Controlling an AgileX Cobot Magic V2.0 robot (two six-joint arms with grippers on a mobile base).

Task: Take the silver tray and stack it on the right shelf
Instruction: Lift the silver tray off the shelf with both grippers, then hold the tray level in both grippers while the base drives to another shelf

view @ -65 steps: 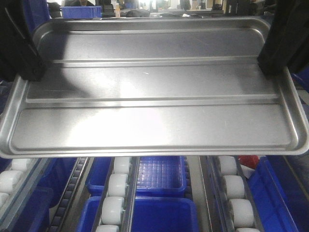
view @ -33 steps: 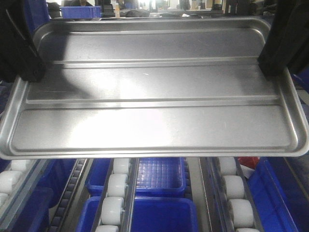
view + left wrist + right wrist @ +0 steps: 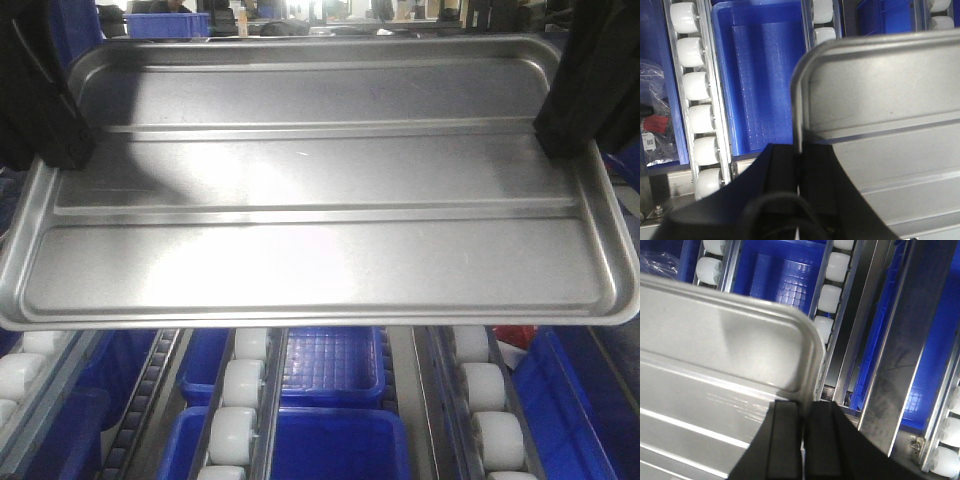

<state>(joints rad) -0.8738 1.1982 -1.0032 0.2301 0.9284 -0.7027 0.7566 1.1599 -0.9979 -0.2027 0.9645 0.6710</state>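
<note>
The silver tray (image 3: 320,240) hangs level over a roller rack (image 3: 240,400), its white rollers showing under the near edge. I see no shift from a second ago. The left gripper (image 3: 799,155) pinches the rim on the tray's left edge near a corner, and the right gripper (image 3: 804,412) pinches the right edge, one finger on each side of the rim. Blue bins (image 3: 335,370) sit beneath the rails.
</note>
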